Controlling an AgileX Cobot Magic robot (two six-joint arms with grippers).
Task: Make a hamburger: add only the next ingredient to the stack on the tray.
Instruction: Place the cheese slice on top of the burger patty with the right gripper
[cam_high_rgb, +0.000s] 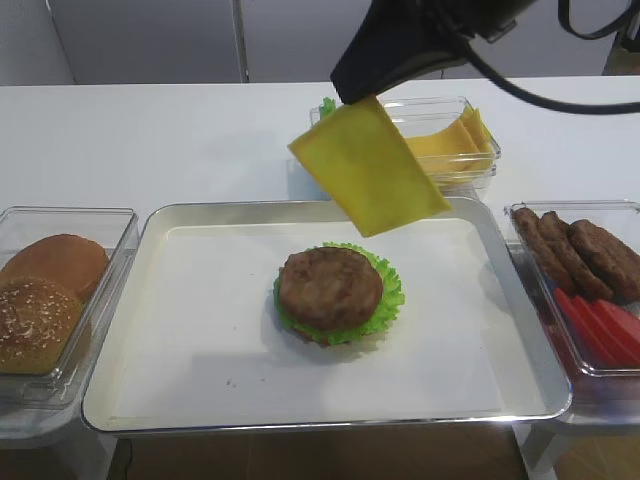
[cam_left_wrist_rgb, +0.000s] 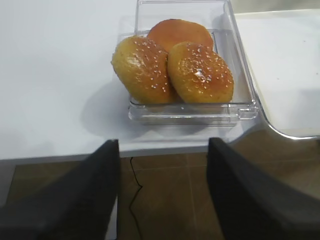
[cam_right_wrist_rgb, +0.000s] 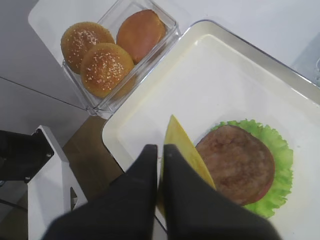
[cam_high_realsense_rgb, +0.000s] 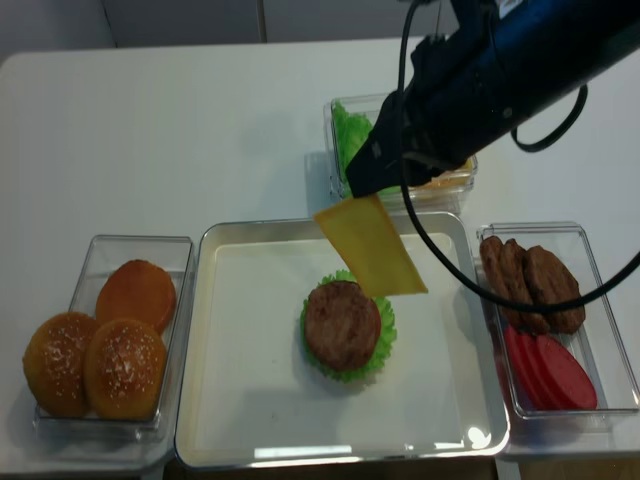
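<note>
While hanging: the cheese slice (cam_high_rgb: 368, 166) is dangling by its top edge from the right gripper (cam_right_wrist_rgb: 161, 152), tilting in the air above the tray (cam_high_rgb: 190, 222).
Right gripper: its two dark fingers (cam_right_wrist_rgb: 145, 167) are pressing together on the slice's corner (the wrist view is showing the yellow edge coming out from between them).
Cheese position: it is hovering off the tray's lining, at about 1 o'clock from the stack (cam_high_rgb: 336, 294) in the high view, its lower corner not touching the patty.
Stack: a brown patty (cam_high_realsense_rgb: 342, 324) is sitting on a ruffled lettuce leaf (cam_high_realsense_rgb: 385, 330) near the tray's middle.
Left gripper: (cam_left_wrist_rgb: 162, 165) its fingers are standing wide apart with nothing between them, over the table edge at 6 o'clock from the bun tub (cam_left_wrist_rgb: 239, 107).
Tubs: more cheese slices (cam_high_rgb: 460, 138) are lying at 12 o'clock from the tray; dark patties (cam_high_rgb: 580, 255) and red strips (cam_high_rgb: 605, 328) are at 3 o'clock.
</note>
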